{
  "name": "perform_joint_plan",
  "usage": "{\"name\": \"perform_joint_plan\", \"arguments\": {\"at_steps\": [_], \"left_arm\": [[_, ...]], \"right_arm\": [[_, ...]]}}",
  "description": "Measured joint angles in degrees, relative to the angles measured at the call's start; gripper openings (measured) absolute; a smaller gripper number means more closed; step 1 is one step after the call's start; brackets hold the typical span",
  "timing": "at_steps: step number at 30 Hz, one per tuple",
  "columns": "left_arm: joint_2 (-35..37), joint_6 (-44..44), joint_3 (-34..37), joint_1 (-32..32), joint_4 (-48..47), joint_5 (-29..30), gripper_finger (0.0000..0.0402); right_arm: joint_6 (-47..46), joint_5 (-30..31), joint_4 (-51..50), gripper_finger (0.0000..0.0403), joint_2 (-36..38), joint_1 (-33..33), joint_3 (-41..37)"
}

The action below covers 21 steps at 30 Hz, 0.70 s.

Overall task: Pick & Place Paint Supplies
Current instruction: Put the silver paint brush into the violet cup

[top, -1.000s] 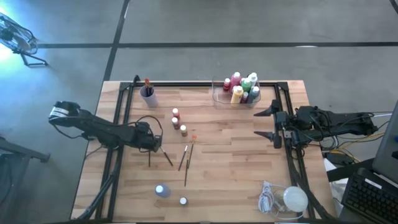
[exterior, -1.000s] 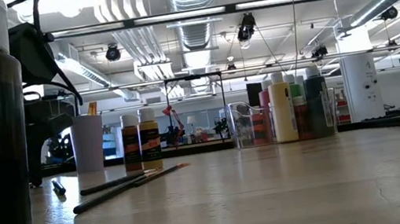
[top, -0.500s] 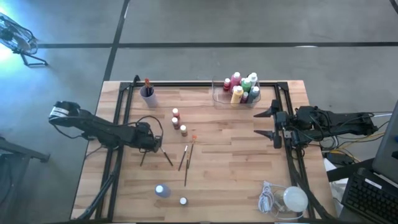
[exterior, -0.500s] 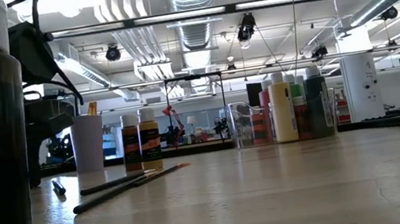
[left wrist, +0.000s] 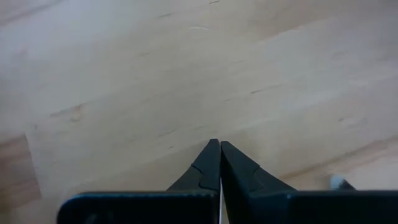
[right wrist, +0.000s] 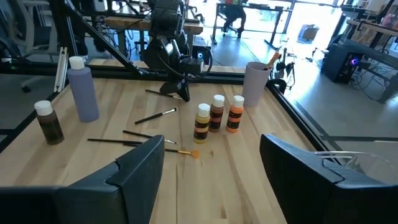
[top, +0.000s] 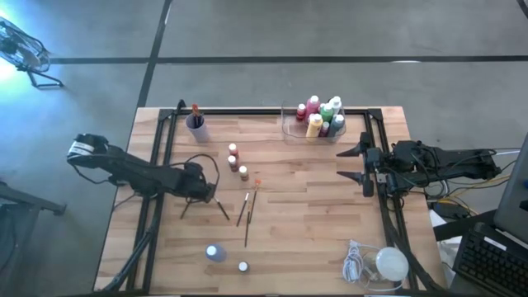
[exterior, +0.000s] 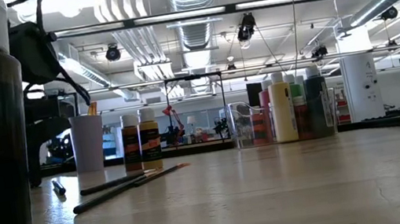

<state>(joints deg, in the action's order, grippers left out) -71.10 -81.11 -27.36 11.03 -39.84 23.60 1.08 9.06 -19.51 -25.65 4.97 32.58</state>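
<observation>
1. My left claw (top: 200, 191) sits low over the left half of the desk (top: 305, 227), its fingers (left wrist: 211, 165) pressed together with nothing visible between the tips.
2. One dark paintbrush (top: 186, 209) lies aslant with its far end right at that claw. I cannot tell whether it is pinched.
3. A second paintbrush (top: 223, 207) lies just right of the claw. Two more brushes (top: 246, 213) lie near mid-desk, close together.
4. Three small bottles (top: 237, 162) stand in a short row beyond the brushes, in mid-desk.
5. My right claw (top: 355, 163) hangs at the right side, by the black rail (top: 386, 216), spread wide and holding nothing.
6. A clear tray (top: 289, 125) at the far edge, right of centre, holds a cluster of bottles (top: 322, 118).
7. A purple cup (top: 196, 126) stands near the far left corner, inside the rail.
8. A purple bottle (top: 214, 252) and a small brown bottle (top: 242, 266) stand close to the near edge.
9. A white lump with its cord (top: 384, 264) fills the near right corner.
10. Bare wood lies open between the brushes and my right claw.
</observation>
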Motion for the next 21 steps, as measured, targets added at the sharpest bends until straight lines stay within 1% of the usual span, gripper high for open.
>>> {"name": "perform_joint_plan", "arguments": {"at_steps": [8, 13, 18, 21], "left_arm": [[4.6, 6.7, -4.0, 0.0, -0.6, 4.2, 0.0001], [6.7, 9.9, -6.6, 0.0, -4.4, 7.5, 0.0001], [10.2, 16.3, -9.8, 0.0, -4.9, 14.5, 0.0001], [12.8, 20.7, -12.1, 0.0, -4.8, 21.2, 0.0002]], "right_arm": [[0.0, 0.0, 0.0, 0.0235, 0.0, 0.0, 0.0], [0.0, 0.0, 0.0, 0.0226, 0.0, 0.0, 0.0], [0.0, 0.0, 0.0, 0.0221, 0.0, 0.0, 0.0], [0.0, 0.0, 0.0, 0.0219, 0.0, 0.0, 0.0]]}}
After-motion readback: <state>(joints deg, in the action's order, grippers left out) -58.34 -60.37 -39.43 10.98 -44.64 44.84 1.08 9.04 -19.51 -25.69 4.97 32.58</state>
